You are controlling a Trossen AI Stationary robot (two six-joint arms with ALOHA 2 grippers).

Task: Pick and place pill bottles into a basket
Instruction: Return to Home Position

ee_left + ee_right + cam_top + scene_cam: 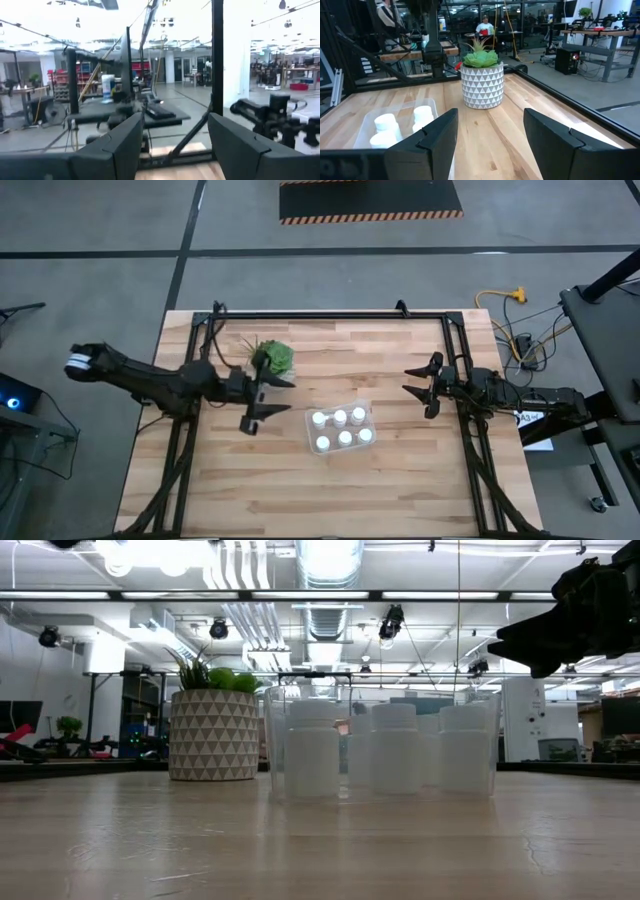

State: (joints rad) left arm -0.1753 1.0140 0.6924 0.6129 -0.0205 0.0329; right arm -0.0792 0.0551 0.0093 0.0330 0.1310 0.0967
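Several white pill bottles [345, 438] stand upright inside the clear basket [310, 432] near the middle of the table; the low view shows them [394, 748] behind its see-through wall [275, 740]. My left gripper [268, 399] hovers open just left of the basket, beside the potted plant, with nothing between its fingers [175, 145]. My right gripper [416, 383] stays open at the table's right side, above the wood, facing the basket [365, 122] and its bottles [422, 116]; it also shows at the low view's upper right [545, 640].
A green plant in a white patterned pot [272, 358] stands on the table behind and left of the basket, close to my left gripper [481, 75]. A black frame [330, 315] runs along the far and side edges. Bare wood lies in front of the basket.
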